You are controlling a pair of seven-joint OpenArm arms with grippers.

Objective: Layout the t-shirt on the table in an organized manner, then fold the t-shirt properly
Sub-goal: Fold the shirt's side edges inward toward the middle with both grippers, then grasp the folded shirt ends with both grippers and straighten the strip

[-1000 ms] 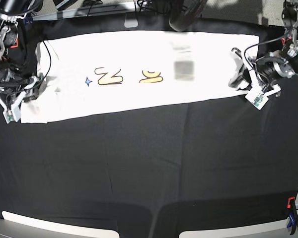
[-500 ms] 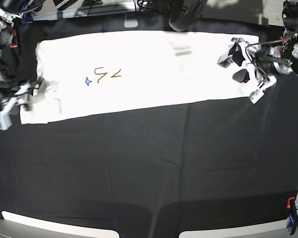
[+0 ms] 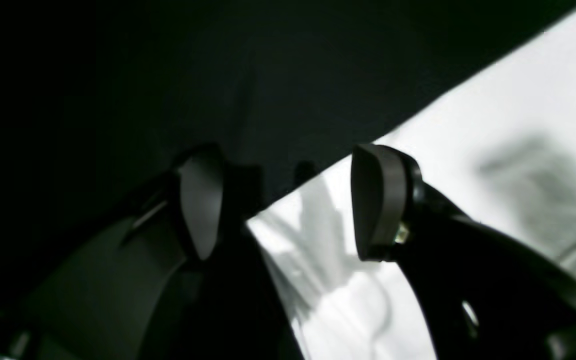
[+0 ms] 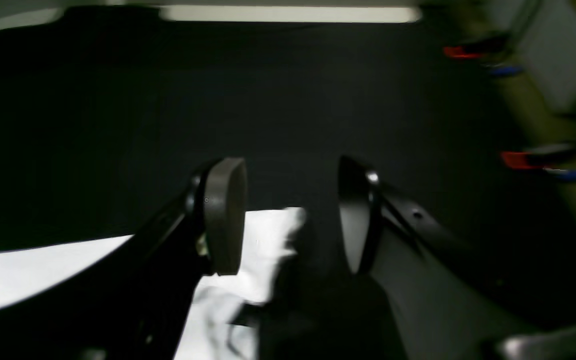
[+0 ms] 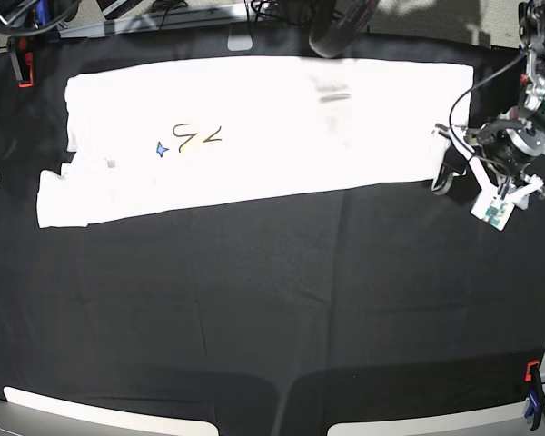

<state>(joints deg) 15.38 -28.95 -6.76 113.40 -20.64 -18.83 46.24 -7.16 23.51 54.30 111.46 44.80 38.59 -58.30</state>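
Item count:

- One white cloth t-shirt (image 5: 254, 127) is lying in the base view; one small blue star-shaped mark (image 5: 162, 148) is showing on its print.
- One large flat table dressed in wrinkled black cloth (image 5: 272, 309) is bearing it.
- Two orange-and-blue clamps are showing in the base view: one at the far left corner (image 5: 20, 65), one at the near right edge (image 5: 531, 400).
- Two red-and-blue clamps are showing in the right wrist view (image 4: 473, 52) (image 4: 538, 160); whether these are repeating the base view's pair cannot be told.
- The left gripper (image 3: 288, 200) is showing two dark padded fingers (image 3: 378, 200); the right gripper (image 4: 290, 215) is showing two (image 4: 225, 215).
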